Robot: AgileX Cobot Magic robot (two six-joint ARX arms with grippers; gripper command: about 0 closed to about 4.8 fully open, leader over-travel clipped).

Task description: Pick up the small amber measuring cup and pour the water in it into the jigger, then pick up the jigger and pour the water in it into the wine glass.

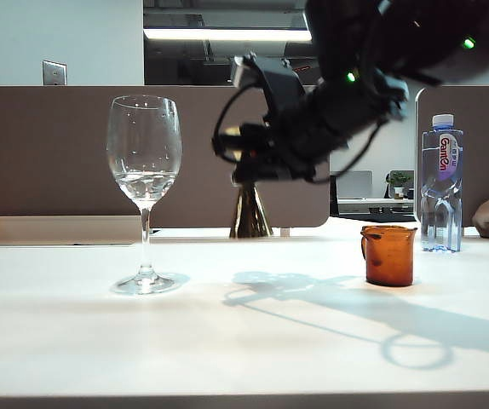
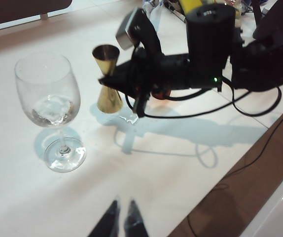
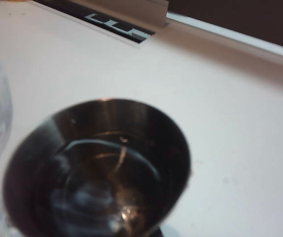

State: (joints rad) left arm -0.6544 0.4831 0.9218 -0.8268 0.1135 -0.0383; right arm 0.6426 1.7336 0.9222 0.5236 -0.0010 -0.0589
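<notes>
While the right tool (image 2: 113, 79) sits clamped on the jigger (image 2: 108, 79), the jigger is held above the table (image 2: 181, 163) beside the wine glass (image 2: 50, 108). Left tool (image 2: 123, 222) hangs above the table, tips together.

Table-level front, wrists above (jigger (image 3: 99, 168) shared)

Gold jigger (image 2: 107, 79), amber measuring cup (image 1: 389, 255), clear wine glass (image 1: 145, 170)

Right arm (image 1: 372, 77) matte black and blocky, small green lights glowing on its housing, thin black cables looping around the wrist, silver-grey camera block mounted above the right gripper (image 2: 113, 79), left gripper (image 2: 122, 219) showing two dark tapered fingertips
</notes>
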